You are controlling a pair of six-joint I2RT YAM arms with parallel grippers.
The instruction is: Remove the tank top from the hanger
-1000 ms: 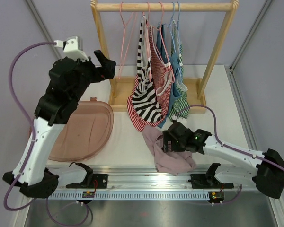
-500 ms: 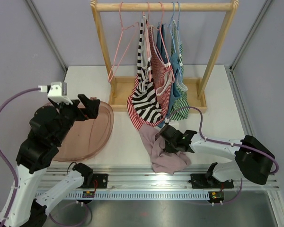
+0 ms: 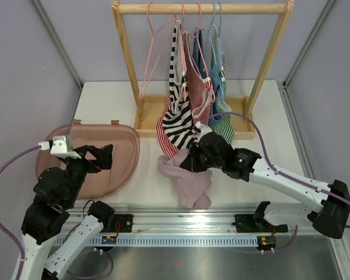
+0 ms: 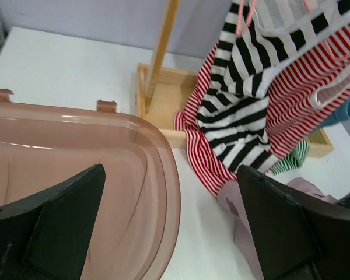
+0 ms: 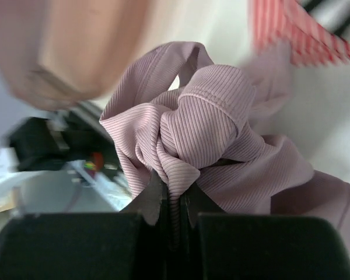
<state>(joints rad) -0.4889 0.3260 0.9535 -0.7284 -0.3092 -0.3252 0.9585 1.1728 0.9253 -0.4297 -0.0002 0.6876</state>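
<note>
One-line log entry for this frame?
right tool shut on pink top | top off hanger, trailing on table | left tool open above bin

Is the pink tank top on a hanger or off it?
Off: tank top lifted, pinched in the right gripper.

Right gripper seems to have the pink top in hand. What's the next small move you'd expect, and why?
Likely lift a bit and swing left toward the brown tub. The right gripper is shut on a bunched fold of the pink tank top, which is off the hangers and trails down to the table; the tub sits just left of it.
</note>
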